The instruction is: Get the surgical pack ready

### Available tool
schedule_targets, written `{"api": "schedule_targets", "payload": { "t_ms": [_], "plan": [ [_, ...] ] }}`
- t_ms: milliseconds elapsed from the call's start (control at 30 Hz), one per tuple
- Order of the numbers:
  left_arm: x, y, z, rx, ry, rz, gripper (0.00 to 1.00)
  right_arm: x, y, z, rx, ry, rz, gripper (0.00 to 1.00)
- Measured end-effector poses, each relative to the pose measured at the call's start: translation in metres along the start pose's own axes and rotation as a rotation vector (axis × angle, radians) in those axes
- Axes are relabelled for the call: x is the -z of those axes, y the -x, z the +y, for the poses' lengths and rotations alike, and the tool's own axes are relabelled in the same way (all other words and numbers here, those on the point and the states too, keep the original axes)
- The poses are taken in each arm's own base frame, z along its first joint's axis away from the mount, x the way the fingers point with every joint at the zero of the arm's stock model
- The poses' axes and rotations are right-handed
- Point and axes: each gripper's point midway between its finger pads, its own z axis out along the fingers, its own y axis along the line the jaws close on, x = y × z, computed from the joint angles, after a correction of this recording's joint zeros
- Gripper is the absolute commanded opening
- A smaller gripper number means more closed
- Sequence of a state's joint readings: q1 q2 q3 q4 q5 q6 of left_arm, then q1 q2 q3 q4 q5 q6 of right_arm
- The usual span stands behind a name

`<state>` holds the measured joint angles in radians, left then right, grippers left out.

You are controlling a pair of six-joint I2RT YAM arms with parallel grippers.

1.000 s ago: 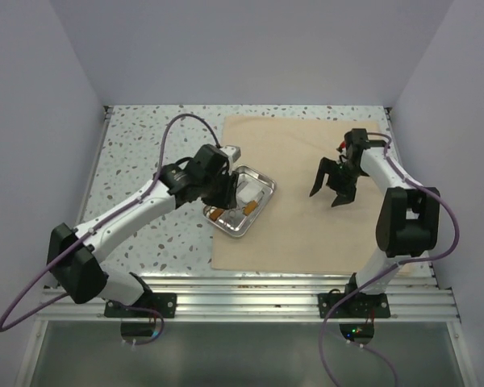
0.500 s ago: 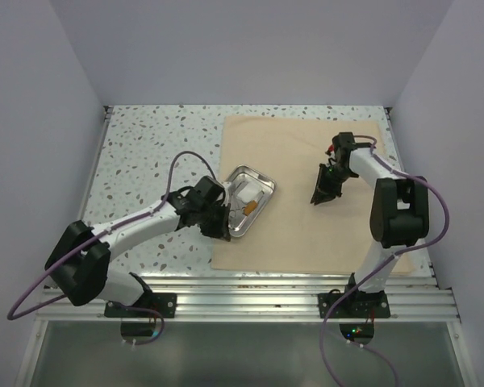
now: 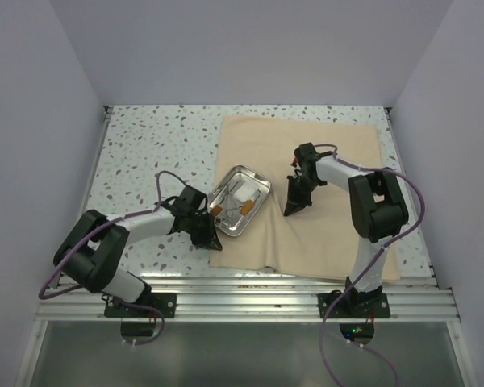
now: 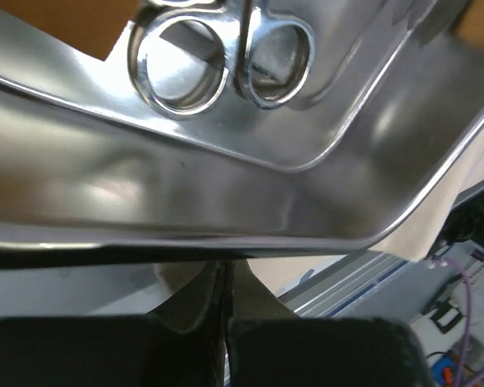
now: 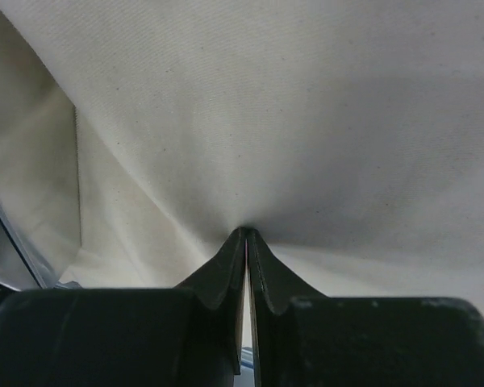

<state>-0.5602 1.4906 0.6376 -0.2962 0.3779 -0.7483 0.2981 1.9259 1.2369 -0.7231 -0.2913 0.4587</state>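
Over on the speckled table (image 3: 145, 153), the tan cloth (image 3: 331, 234) is lying spread out. The steel tray (image 3: 260, 182) is sitting on its left part, holding white gauze (image 3: 240, 193), two orange-brown pieces (image 3: 248, 209) and a ring-handled instrument (image 4: 235, 56). I'm seeing my right gripper (image 3: 291, 208) pinching a pucker of cloth just right of the tray. My left gripper (image 3: 210, 240) is pressing its fingers (image 4: 185, 306) together right under the tray's near rim, by the cloth's corner. Can't tell if any cloth is getting caught there.
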Motion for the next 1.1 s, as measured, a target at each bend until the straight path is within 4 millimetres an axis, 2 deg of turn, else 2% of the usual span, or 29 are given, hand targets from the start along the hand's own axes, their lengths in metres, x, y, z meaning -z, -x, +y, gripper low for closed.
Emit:
{"api": "schedule_targets", "payload": {
  "t_ms": [133,267,367,533,667,733,833,933,1000,1033,1100],
  "plan": [
    [0.002,0.011,0.009,0.128,-0.024,0.026,0.00,-0.012,-0.008,0.033,0.025,0.046,0.035,0.08],
    [0.012,0.032,0.027,0.210,0.022,0.003,0.00,-0.024,-0.015,0.073,0.061,0.102,0.072,0.08],
    [0.029,0.054,0.057,0.280,0.099,-0.051,0.00,-0.030,-0.018,0.091,0.077,0.128,0.085,0.09],
    [0.064,0.088,0.118,0.423,0.212,-0.148,0.00,-0.035,-0.019,0.110,0.077,0.159,0.122,0.11],
    [0.081,0.104,0.148,0.467,0.262,-0.161,0.00,-0.034,-0.015,0.121,0.099,0.169,0.122,0.37],
    [0.085,0.112,0.155,0.454,0.287,-0.158,0.00,-0.028,-0.012,0.124,0.133,0.147,0.106,0.44],
    [0.092,0.123,0.163,0.421,0.326,-0.169,0.00,-0.009,0.005,0.135,0.194,0.119,0.061,0.58],
    [0.103,0.137,0.169,0.399,0.351,-0.207,0.01,0.019,0.040,0.158,0.285,0.125,-0.051,0.68],
    [0.108,0.146,0.168,0.385,0.345,-0.230,0.04,0.039,0.063,0.174,0.338,0.129,-0.127,0.73],
    [0.111,0.151,0.166,0.376,0.336,-0.243,0.05,0.047,0.074,0.181,0.359,0.130,-0.162,0.79],
    [0.116,0.155,0.159,0.358,0.307,-0.263,0.05,0.058,0.090,0.191,0.392,0.140,-0.209,0.84]
  ]
}}
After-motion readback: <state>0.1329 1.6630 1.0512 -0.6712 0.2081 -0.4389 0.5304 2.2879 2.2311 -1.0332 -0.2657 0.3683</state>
